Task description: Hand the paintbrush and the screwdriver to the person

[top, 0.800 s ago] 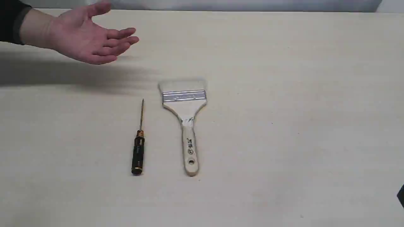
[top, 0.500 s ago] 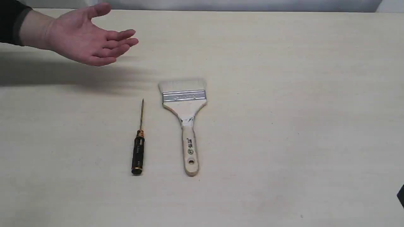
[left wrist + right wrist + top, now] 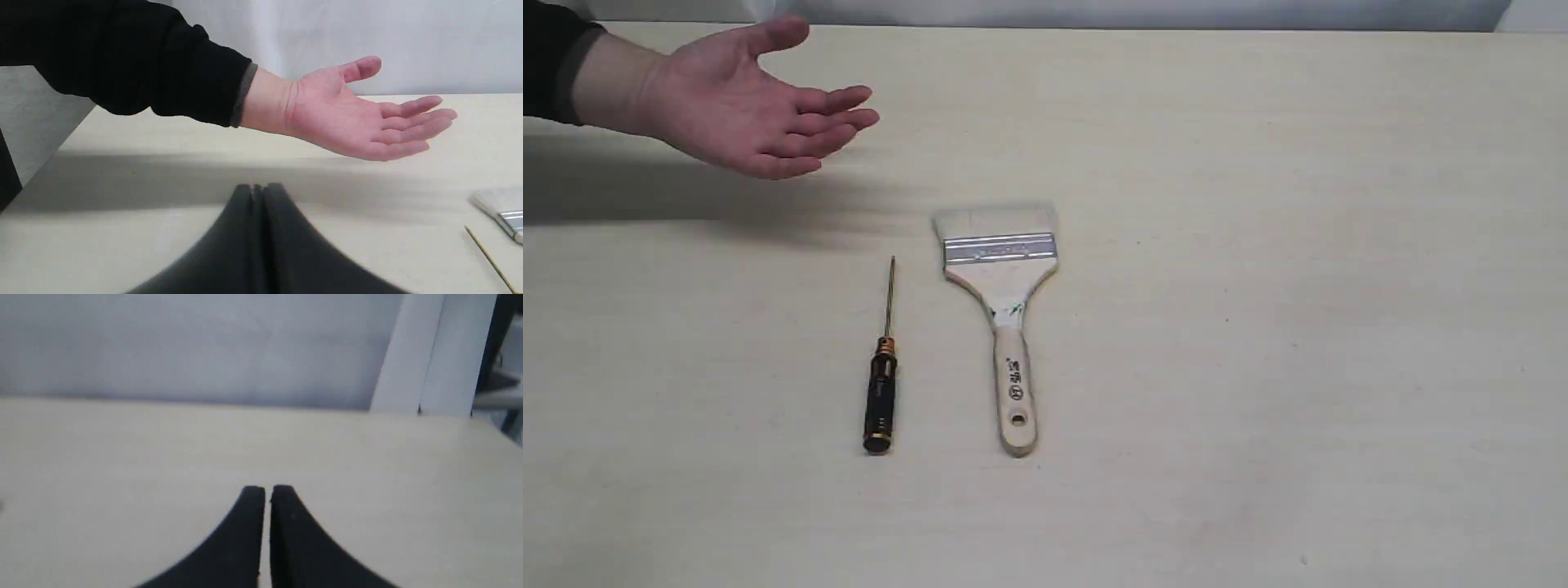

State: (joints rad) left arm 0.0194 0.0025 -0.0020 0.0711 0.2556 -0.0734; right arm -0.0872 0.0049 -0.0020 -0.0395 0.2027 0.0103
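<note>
The paintbrush (image 3: 1003,304) lies flat mid-table, pale bristles pointing to the far side, wooden handle toward the near edge. Left of it, parallel, lies the screwdriver (image 3: 883,371), black handle near, golden shaft far. The person's hand (image 3: 739,102) hovers palm-up at the far left, black sleeve behind it. Neither gripper shows in the exterior view. In the left wrist view my left gripper (image 3: 257,186) is shut and empty, below the person's hand (image 3: 359,112), with the brush bristles (image 3: 496,204) and screwdriver shaft (image 3: 488,258) off to one side. My right gripper (image 3: 266,488) is shut over bare table.
The pale wooden table (image 3: 1298,327) runs wide on the right. A grey wall (image 3: 1135,12) lines its far edge. The hand's shadow (image 3: 686,196) falls on the table's left part. A white post (image 3: 433,355) stands by the table's corner in the right wrist view.
The hand has sunk slightly and shifted a little. A dark bit of arm at the lower right edge has gone out of view. Brush and screwdriver lie still.
</note>
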